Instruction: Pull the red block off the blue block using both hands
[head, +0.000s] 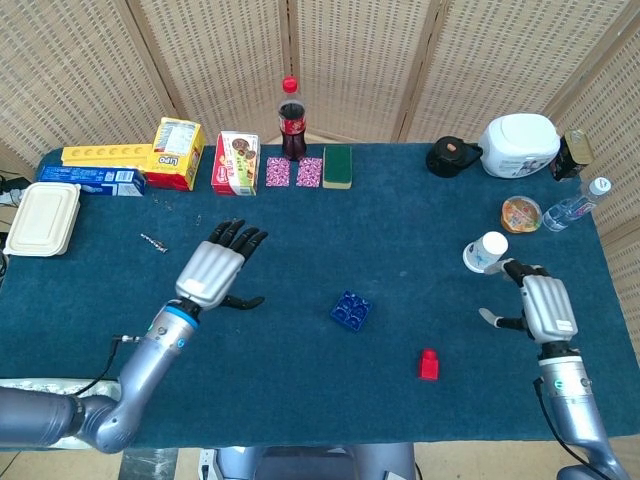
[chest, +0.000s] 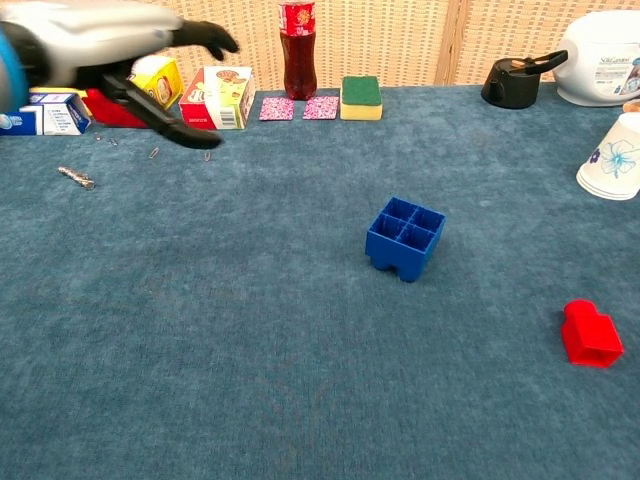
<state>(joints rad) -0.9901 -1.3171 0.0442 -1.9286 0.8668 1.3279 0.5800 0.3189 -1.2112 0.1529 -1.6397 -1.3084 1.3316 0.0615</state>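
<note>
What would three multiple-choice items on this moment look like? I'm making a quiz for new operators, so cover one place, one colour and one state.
1. Where does the red block lie?
A. stacked on the blue block
B. alone on the table, nearer the right hand than the blue block is
C. in the left hand

2. What colour is the cap of the cola bottle at the back?
A. red
B. white
C. green

3. How does the blue block lie?
A. held off the table by the left hand
B. on the table with its hollow underside up
C. tucked under the paper cup

Key: 1 B, the red block sits by itself on the cloth, apart from the blue one and toward the right hand. 2 A, the cap shows red. 3 B, the chest view shows open cells facing up, and the left hand is spread well clear of it.
</note>
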